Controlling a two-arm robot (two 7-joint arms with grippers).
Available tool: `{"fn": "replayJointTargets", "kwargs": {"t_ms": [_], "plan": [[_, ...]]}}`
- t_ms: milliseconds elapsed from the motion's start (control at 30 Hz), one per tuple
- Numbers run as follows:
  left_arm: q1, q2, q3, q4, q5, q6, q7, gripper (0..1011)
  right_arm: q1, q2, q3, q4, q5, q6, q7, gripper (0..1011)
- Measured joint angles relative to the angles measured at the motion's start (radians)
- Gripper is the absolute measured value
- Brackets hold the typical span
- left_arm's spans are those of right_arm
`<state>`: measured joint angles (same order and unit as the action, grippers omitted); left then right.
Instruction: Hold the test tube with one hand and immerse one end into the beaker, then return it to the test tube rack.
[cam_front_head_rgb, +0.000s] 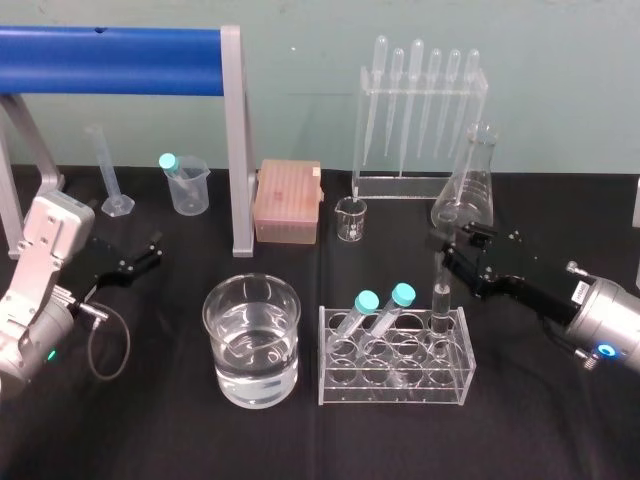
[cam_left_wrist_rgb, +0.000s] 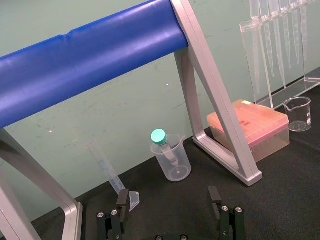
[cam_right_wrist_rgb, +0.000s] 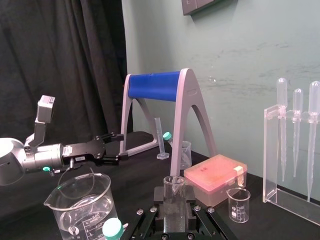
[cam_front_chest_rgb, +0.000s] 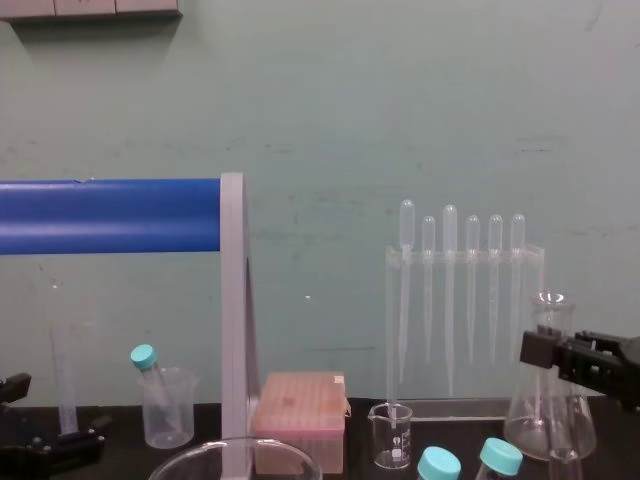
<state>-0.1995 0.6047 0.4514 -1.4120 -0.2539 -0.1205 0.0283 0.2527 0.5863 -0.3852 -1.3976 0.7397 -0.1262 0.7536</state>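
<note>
Eyes on the test tube (cam_front_head_rgb: 441, 300): plain clear glass, slim, no cap. In the right wrist view its open round rim (cam_right_wrist_rgb: 174, 192) sits at the top. It stands bolt upright, long axis vertical, mouth up and lower end down in the clear test tube rack (cam_front_head_rgb: 395, 392). That puts it just right of centre in the head view, in the rack's right-hand back hole. Two tubes with turquoise caps (cam_front_head_rgb: 368, 300) lean in the holes to its left.

The right claw (cam_front_head_rgb: 443, 255) reaches in from the right edge of the frame and is clenched on the tube's upper part. From its own wrist camera the claw (cam_right_wrist_rgb: 174, 205) has a dark pad pressed against each side of the glass.

The beaker (cam_front_head_rgb: 220, 350), wide and thin-rimmed with clear liquid roughly halfway up, stands on the black bench (cam_front_head_rgb: 120, 430) just left of the rack, apart from the tube. A conical flask (cam_front_head_rgb: 470, 185) stands behind the right claw.

Over at the left of the head view, the left claw (cam_front_head_rgb: 150, 252) hangs low over the bench, well away from the beaker. Its fingers are spread wide with nothing between them (cam_left_wrist_rgb: 168, 200).
</note>
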Motion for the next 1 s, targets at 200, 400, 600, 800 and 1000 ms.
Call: {"fn": "replayJointTargets", "kwargs": {"t_ms": [200, 400, 600, 800, 1000], "plan": [[0.0, 0.0, 0.0, 0.0, 0.0, 0.0, 0.0, 1000, 0.008, -0.005, -0.008, 0.018, -0.009, -0.002, 0.005, 242], [0.0, 0.0, 0.0, 0.0, 0.0, 0.0, 0.0, 1000, 0.009, -0.004, -0.008, 0.018, -0.013, -0.001, 0.001, 242], [0.0, 0.0, 0.0, 0.0, 0.0, 0.0, 0.0, 1000, 0.008, -0.004, -0.007, 0.017, -0.012, -0.001, 0.001, 242], [0.0, 0.0, 0.0, 0.0, 0.0, 0.0, 0.0, 1000, 0.008, -0.003, -0.007, 0.016, -0.01, -0.001, 0.001, 242], [0.0, 0.0, 0.0, 0.0, 0.0, 0.0, 0.0, 1000, 0.007, -0.003, -0.006, 0.015, -0.01, -0.001, 0.0, 374]]}}
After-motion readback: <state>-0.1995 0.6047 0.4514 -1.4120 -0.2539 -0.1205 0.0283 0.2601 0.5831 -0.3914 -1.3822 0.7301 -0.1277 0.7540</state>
